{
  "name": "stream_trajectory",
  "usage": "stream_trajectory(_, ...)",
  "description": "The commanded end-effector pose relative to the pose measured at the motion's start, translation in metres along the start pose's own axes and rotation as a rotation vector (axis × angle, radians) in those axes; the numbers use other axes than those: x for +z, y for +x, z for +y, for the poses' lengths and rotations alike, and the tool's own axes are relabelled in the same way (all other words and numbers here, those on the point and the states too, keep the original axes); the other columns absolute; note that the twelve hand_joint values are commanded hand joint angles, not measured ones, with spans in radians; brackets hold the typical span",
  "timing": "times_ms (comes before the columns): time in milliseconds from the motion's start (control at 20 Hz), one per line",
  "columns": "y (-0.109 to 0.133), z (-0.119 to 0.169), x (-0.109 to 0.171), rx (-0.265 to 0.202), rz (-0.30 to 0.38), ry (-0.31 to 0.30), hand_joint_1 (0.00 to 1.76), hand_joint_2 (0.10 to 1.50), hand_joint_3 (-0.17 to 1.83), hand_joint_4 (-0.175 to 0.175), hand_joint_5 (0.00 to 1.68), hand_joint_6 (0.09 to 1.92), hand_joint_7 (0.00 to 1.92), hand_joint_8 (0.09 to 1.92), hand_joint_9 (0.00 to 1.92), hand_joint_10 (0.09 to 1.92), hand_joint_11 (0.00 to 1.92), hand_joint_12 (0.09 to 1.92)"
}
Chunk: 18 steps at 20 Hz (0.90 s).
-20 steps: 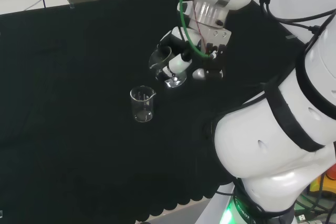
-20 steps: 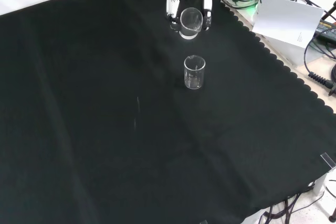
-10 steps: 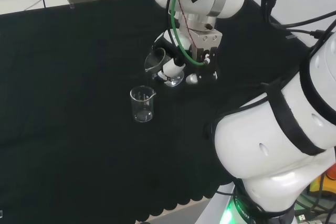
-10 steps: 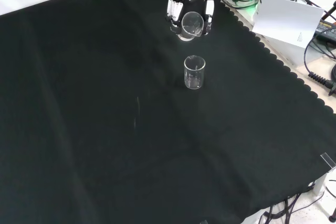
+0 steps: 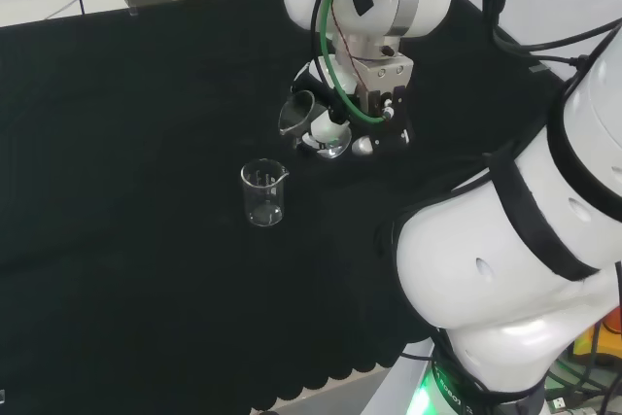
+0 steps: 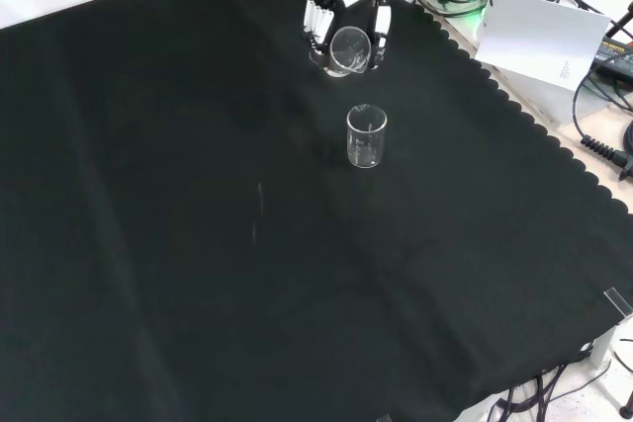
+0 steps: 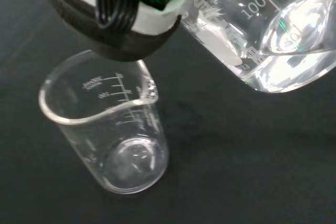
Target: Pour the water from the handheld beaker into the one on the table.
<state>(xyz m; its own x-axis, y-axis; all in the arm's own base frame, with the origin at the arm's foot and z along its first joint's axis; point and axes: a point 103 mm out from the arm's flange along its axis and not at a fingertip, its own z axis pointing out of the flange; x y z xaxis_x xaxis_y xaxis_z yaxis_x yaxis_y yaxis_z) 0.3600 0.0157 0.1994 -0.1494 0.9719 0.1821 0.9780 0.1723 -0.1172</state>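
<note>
Head view, left to right: the table beaker stands upright on the black cloth, its mouth open and nothing visible inside. Up and to the right of it hangs the hand, fingers curled round the handheld beaker, which is tipped so its rim leans toward the table beaker. The two rims are near but apart, and the held rim looks not quite over the standing mouth. In the wrist view, water pools in the low side of the held glass, short of the lip. Judging from this, pouring calls for bringing that lip above the table beaker and tilting further.
</note>
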Motion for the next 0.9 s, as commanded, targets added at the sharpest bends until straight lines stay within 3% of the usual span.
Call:
stream_trajectory(50, -0.028, 0.013, 0.003, 0.021, -0.051, 0.005, 1.31, 1.02, -0.17, -0.101, 1.34, 0.34, 1.63, 0.09, 1.46, 0.73, 1.29, 0.87)
stream_trajectory(450, -0.044, 0.019, 0.009, 0.023, -0.079, 0.018, 1.31, 1.02, -0.17, -0.102, 1.33, 0.35, 1.63, 0.09, 1.46, 0.73, 1.29, 0.87)
stream_trajectory(900, -0.033, 0.018, 0.014, 0.011, -0.103, 0.034, 1.31, 1.02, -0.17, -0.102, 1.33, 0.35, 1.63, 0.09, 1.45, 0.74, 1.29, 0.88)
